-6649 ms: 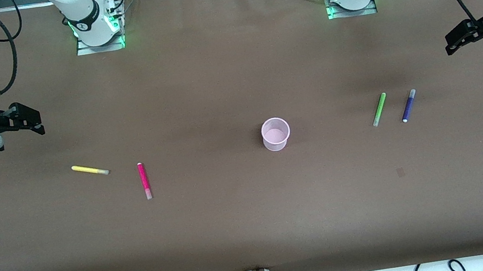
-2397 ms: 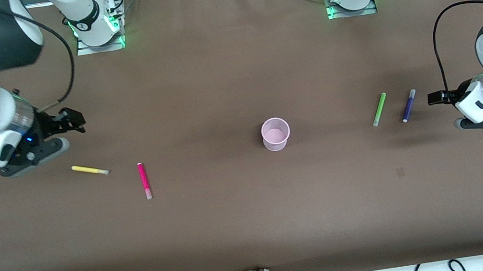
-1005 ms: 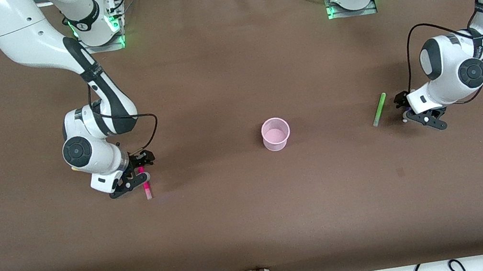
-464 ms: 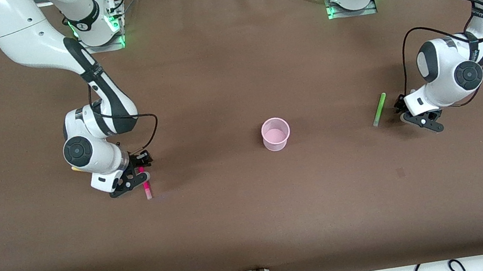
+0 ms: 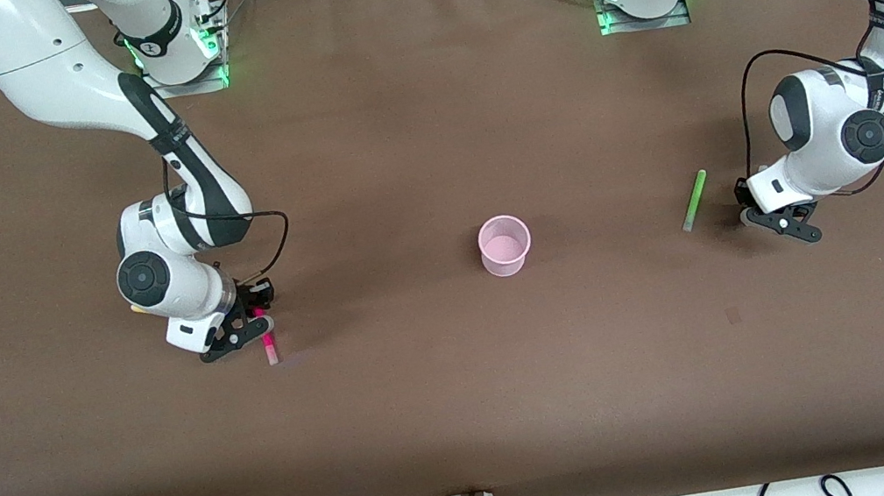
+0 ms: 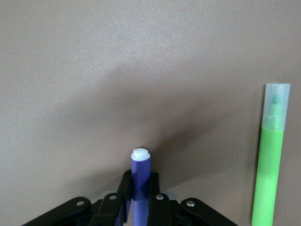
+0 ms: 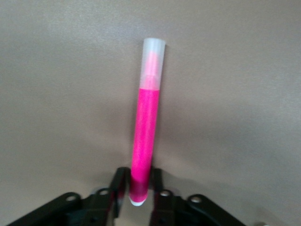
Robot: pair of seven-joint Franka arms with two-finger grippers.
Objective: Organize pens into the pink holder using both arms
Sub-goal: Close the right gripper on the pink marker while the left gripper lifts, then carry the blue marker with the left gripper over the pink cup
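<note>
The pink holder (image 5: pixel 505 245) stands upright mid-table. My right gripper (image 5: pixel 259 311) is low at the table, closing on one end of the magenta pen (image 5: pixel 270 346); in the right wrist view the fingers (image 7: pixel 120 186) flank the pen (image 7: pixel 146 127). My left gripper (image 5: pixel 746 204) is low at the table toward the left arm's end. In its wrist view it (image 6: pixel 139 181) is shut on the purple pen (image 6: pixel 140 169), which is hidden in the front view. The green pen (image 5: pixel 694 201) lies beside it (image 6: pixel 269 160). Only a tip of the yellow pen (image 5: pixel 135 310) shows under the right arm.
Brown table surface (image 5: pixel 464 386) all round. Arm bases with green lights (image 5: pixel 180 59) stand along the table edge farthest from the front camera. Cables lie along the edge nearest that camera.
Both arms came in from the table's ends and lowered onto their pens, right on magenta, left on purple. In the last half second the left gripper shifted slightly; the right stayed put.
</note>
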